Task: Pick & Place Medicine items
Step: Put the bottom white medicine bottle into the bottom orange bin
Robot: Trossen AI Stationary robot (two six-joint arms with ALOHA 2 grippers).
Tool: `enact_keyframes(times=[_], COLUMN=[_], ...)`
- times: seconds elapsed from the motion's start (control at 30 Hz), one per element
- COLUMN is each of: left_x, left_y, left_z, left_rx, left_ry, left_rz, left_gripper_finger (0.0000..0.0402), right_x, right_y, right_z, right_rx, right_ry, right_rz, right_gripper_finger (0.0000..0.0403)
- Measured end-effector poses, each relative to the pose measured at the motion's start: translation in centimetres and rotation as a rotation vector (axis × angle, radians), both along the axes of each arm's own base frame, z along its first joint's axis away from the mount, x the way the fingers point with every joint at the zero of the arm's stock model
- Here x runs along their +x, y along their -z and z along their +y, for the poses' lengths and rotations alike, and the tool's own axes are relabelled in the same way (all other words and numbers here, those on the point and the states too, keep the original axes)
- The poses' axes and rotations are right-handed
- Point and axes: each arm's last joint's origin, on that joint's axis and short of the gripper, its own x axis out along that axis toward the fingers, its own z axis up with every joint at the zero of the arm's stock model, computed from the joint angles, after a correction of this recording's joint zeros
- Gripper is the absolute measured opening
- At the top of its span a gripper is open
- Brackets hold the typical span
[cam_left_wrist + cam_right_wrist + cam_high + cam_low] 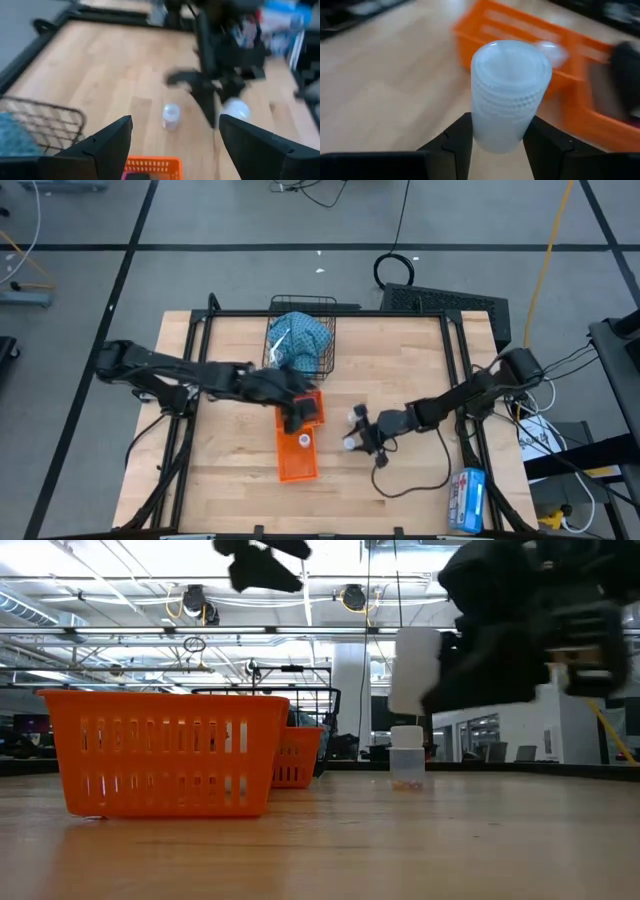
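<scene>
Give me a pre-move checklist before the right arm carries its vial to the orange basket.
1. Right gripper shut on the held vial: ok.
2. Held vial lifted off the table: ok, low view.
3. Orange basket has room: ok, one vial inside.
4. Left gripper open and empty: ok.
5. Left gripper above the basket's far end, clear of the drop spot: ok.
6. Standing vial out of the path: cannot tell.

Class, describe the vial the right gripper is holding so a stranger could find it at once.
Start at the orange basket mid-table. Just to its right the right gripper is shut on a white vial. Unlike the second vial standing free on the wood, this one sits between dark fingers.
</scene>
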Motion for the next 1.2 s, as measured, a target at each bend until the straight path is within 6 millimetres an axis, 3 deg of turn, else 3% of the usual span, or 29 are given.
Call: enact_keyframes(times=[0.23, 0.5, 0.83, 1.03, 1.2], left_x=[5.5, 10.5, 11.7, 11.8, 11.7], left_y=[-0.5, 0.5, 2.7, 2.8, 2.9], left_z=[-0.1, 0.2, 1.2, 2.0, 2.6], left_rx=[0.12, 0.19, 0.137, 0.129, 0.113], left_ry=[0.111, 0.147, 0.09, 0.057, 0.044], left_rz=[0.255, 0.318, 0.369, 0.369, 0.384], left_gripper_finger=[0.0308, 0.0308, 0.0308, 0.0307, 0.0271], right_x=[0.3, 0.7, 0.6, 0.7, 0.7], right_y=[-2.6, -2.8, -2.8, -2.9, -2.9], right_z=[-4.1, -6.5, -6.4, -6.3, -6.3], right_rx=[0.064, 0.108, 0.106, 0.118, 0.119], right_ry=[0.349, 0.447, 0.442, 0.417, 0.42], right_rz=[-0.089, -0.103, -0.098, -0.1, -0.106], right_gripper_finger=[0.0139, 0.0139, 0.0139, 0.0139, 0.0138])
